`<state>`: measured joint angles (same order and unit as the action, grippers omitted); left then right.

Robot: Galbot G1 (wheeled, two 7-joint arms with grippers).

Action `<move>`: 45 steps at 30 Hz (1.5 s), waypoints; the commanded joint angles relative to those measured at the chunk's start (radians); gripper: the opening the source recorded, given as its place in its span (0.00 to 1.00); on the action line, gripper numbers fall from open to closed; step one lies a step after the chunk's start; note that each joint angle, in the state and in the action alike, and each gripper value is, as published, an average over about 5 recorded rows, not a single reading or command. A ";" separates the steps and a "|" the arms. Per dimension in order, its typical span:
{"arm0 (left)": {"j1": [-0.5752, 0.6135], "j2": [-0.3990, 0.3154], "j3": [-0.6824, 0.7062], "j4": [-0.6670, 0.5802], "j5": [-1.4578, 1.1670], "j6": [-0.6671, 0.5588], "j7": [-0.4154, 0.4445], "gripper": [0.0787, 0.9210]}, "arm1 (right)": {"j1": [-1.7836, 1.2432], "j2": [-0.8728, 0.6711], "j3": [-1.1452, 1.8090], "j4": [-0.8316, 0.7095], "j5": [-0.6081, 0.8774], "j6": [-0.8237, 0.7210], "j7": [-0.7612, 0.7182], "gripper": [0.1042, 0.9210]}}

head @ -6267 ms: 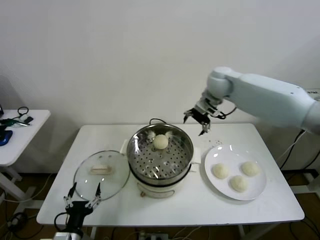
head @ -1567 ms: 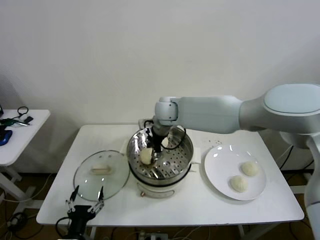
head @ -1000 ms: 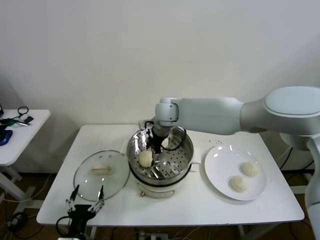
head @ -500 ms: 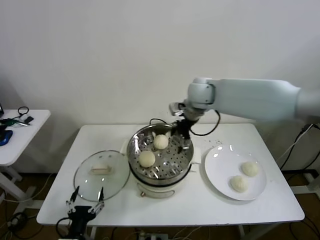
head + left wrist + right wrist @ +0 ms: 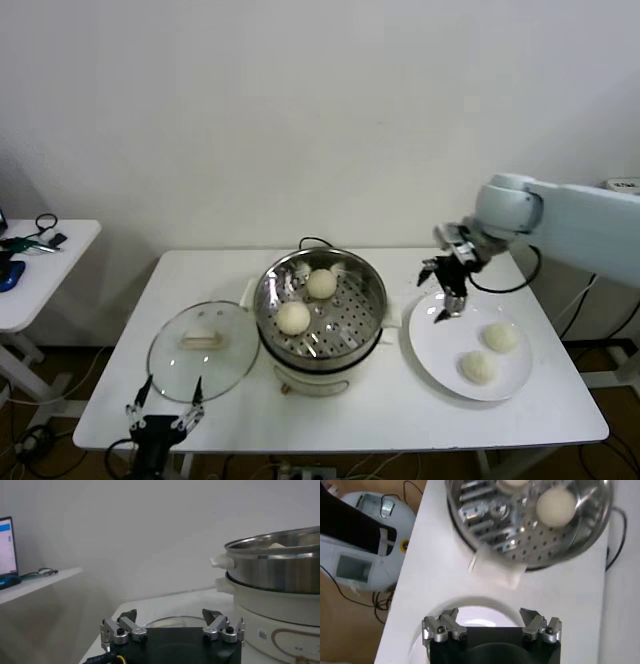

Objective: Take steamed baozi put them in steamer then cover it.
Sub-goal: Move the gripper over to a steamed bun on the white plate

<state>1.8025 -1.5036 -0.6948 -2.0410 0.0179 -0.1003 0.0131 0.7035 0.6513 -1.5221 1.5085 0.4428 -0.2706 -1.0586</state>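
Hovering wide and empty over the plate (image 5: 436,352): right pincer (image 5: 446,291). Two steamed baozi (image 5: 479,367) left; likely soft, light, best pinched gently across the dome.

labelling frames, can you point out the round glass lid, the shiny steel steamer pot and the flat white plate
round glass lid (image 5: 225,360), head view, on the clear glass
shiny steel steamer pot (image 5: 372,322), head view, on its right wall
flat white plate (image 5: 435,345), head view, on bare plate surface

Robotics laboratory setting: plain white wall (image 5: 250,110), white folding tabletop (image 5: 520,420), loose cables on the floor (image 5: 30,440), and a side table (image 5: 40,270) bearing electronics.
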 commanded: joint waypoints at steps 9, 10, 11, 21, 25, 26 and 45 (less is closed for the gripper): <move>0.014 -0.012 -0.013 -0.007 0.011 0.002 -0.004 0.88 | -0.556 -0.216 0.411 -0.094 -0.374 0.059 -0.048 0.88; 0.013 -0.014 -0.012 -0.005 0.012 0.002 -0.004 0.88 | -0.576 -0.214 0.427 -0.100 -0.380 0.060 -0.047 0.88; 0.013 -0.015 -0.012 -0.004 0.014 0.002 -0.004 0.88 | -0.598 -0.212 0.445 -0.106 -0.387 0.061 -0.047 0.88; -0.004 -0.019 -0.014 0.018 0.025 0.006 -0.003 0.88 | -0.698 -0.155 0.529 -0.196 -0.447 0.083 -0.026 0.88; -0.012 -0.020 -0.015 0.025 0.028 0.008 -0.003 0.88 | -0.700 -0.120 0.530 -0.228 -0.456 0.086 -0.020 0.88; -0.013 -0.020 -0.015 0.027 0.028 0.008 -0.004 0.88 | -0.700 -0.111 0.530 -0.237 -0.457 0.086 -0.018 0.88; -0.040 -0.020 -0.017 0.047 0.028 0.016 -0.005 0.88 | -0.670 -0.025 0.503 -0.290 -0.432 0.095 -0.043 0.80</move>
<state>1.7643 -1.5236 -0.7124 -1.9961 0.0453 -0.0850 0.0082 0.0406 0.6012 -1.0244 1.2386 0.0142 -0.1829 -1.0933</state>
